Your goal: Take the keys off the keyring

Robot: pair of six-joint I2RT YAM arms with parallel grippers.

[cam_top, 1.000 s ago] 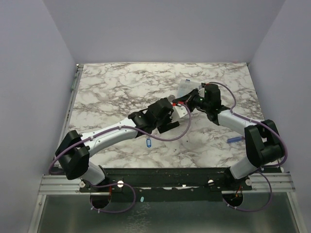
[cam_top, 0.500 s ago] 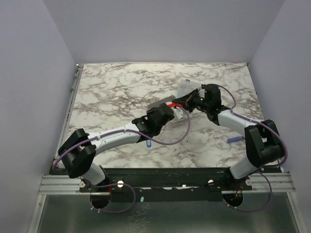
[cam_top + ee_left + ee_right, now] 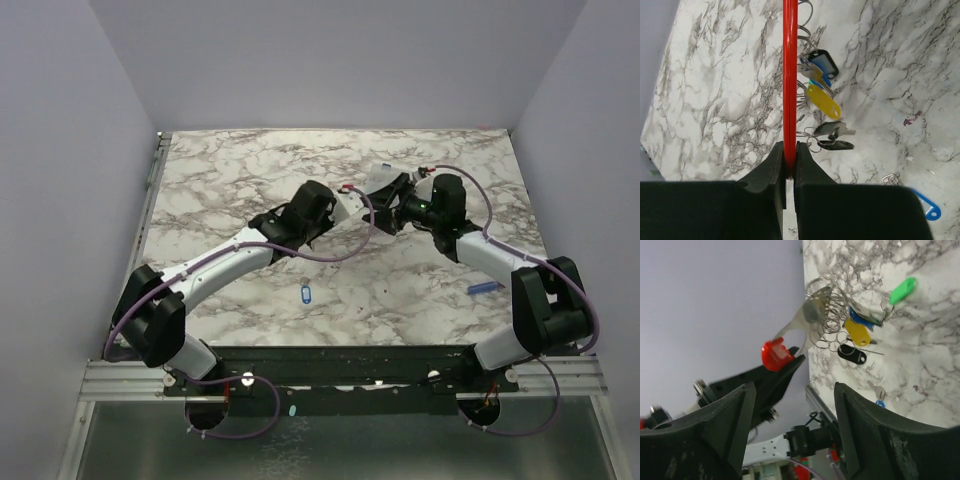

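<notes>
Clamping red-tagged key [image 3: 775, 354], left pincer [image 3: 789, 150] newly closed — right pincer [image 3: 791, 390] now apart, keyring [image 3: 832, 315] threaded on key.

The keyring [image 3: 828, 315] hung in the air from the red-tagged key [image 3: 774, 354], carrying the yellow-tagged key [image 3: 824, 101] and others; one blue-tagged key [image 3: 926, 209] lay loose on the bench [image 3: 220, 190].

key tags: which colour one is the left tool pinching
The red oval plastic tag: the left tool is shut on it, while the yellow tag, blue tag and black tag go ungripped.
</notes>
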